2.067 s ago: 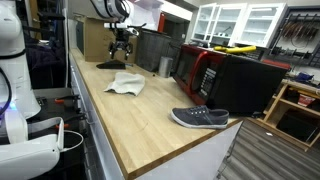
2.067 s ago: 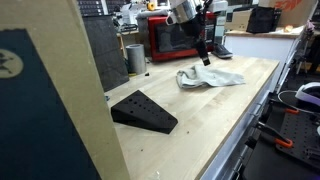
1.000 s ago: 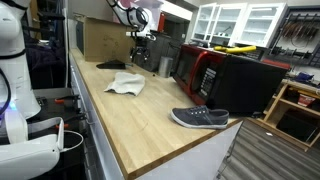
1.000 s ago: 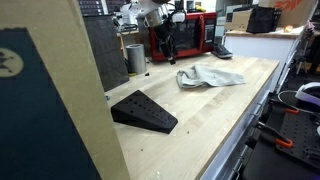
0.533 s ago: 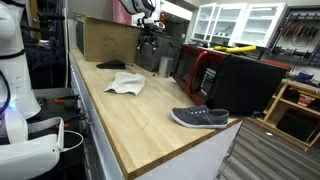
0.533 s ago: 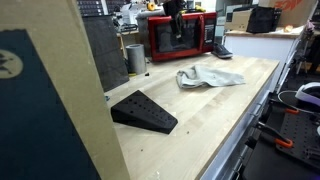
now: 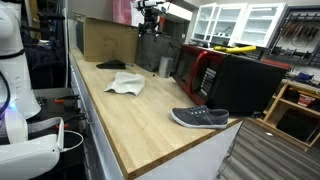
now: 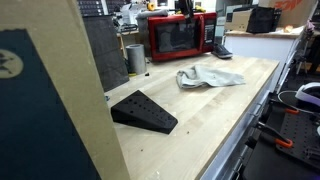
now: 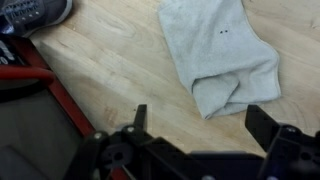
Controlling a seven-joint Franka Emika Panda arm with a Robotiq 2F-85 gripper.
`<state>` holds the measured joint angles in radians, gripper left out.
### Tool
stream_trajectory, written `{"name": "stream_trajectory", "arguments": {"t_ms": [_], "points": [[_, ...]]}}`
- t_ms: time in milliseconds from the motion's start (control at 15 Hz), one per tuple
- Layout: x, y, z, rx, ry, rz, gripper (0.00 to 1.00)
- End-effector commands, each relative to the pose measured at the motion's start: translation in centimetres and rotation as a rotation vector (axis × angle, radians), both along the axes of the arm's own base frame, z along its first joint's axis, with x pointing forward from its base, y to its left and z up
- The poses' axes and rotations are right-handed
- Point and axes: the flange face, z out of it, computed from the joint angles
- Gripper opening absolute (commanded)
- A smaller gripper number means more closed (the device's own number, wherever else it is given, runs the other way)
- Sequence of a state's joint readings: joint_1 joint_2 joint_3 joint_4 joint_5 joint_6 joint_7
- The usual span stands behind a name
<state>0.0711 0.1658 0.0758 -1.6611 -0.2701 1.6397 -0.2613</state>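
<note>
My gripper stands open with nothing between its fingers. It hangs high above the wooden counter, near the top edge in both exterior views. Well below it lies a crumpled grey cloth, flat on the counter. In the wrist view the cloth's folded corner lies between and just beyond the two fingers, far beneath them. A grey shoe shows at the top left of the wrist view and near the counter's end.
A red microwave stands at the counter's back, with a metal cup beside it. A black wedge rests on the counter. A cardboard panel fills one side.
The gripper has risen from just above the cloth and drifted toward the microwave side, staying open. The cloth, shoe and wedge have not moved.
</note>
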Motion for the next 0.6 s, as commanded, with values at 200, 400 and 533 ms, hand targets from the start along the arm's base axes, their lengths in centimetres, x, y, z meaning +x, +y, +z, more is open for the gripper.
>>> {"name": "stream_trajectory", "arguments": {"t_ms": [200, 400, 533], "points": [[-1.1, 0.1, 2.5, 0.008, -0.026, -0.004, 1.00], [-1.6, 0.3, 3.1, 0.007, -0.030, -0.001, 1.00], [-1.6, 0.3, 3.1, 0.007, -0.028, -0.001, 1.00]]}}
